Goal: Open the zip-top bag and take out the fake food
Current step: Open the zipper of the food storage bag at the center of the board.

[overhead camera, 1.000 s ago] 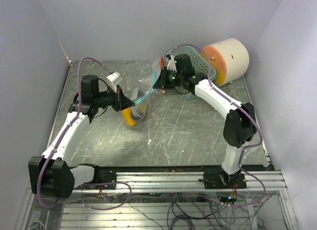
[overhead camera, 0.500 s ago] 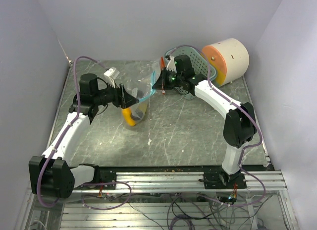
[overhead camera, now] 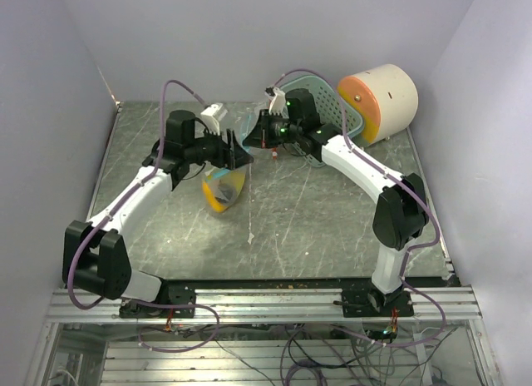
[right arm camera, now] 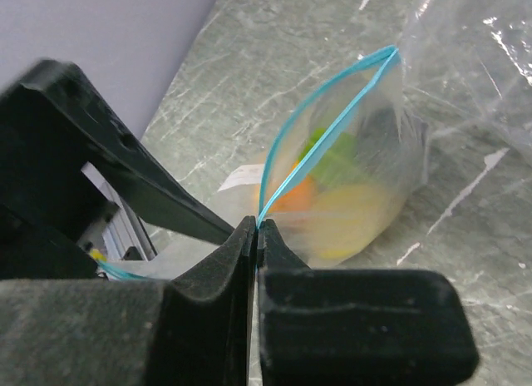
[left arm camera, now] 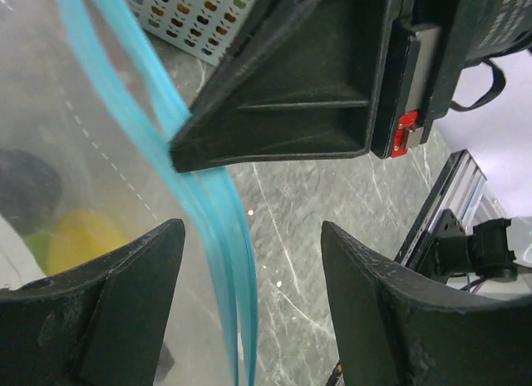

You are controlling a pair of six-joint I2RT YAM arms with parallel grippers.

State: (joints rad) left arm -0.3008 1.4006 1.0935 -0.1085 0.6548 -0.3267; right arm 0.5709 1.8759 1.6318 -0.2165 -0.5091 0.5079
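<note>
The clear zip-top bag hangs over the table with its blue zip strip parted at the top. Inside it the fake food shows as yellow, orange and green lumps. My right gripper is shut on one end of the zip strip and holds the bag up; from above it sits at centre back. My left gripper is open, with the blue strip running between its fingers without touching them. From above it is right beside the right gripper.
A teal perforated basket lies at the back right, behind the right arm. A big cream cylinder with an orange face rests beside it near the right wall. Walls close the table on three sides.
My left gripper has opened, let go of the bag and swung right and back to the right gripper. My right gripper has shut on the zip strip and carries the bag alone.
</note>
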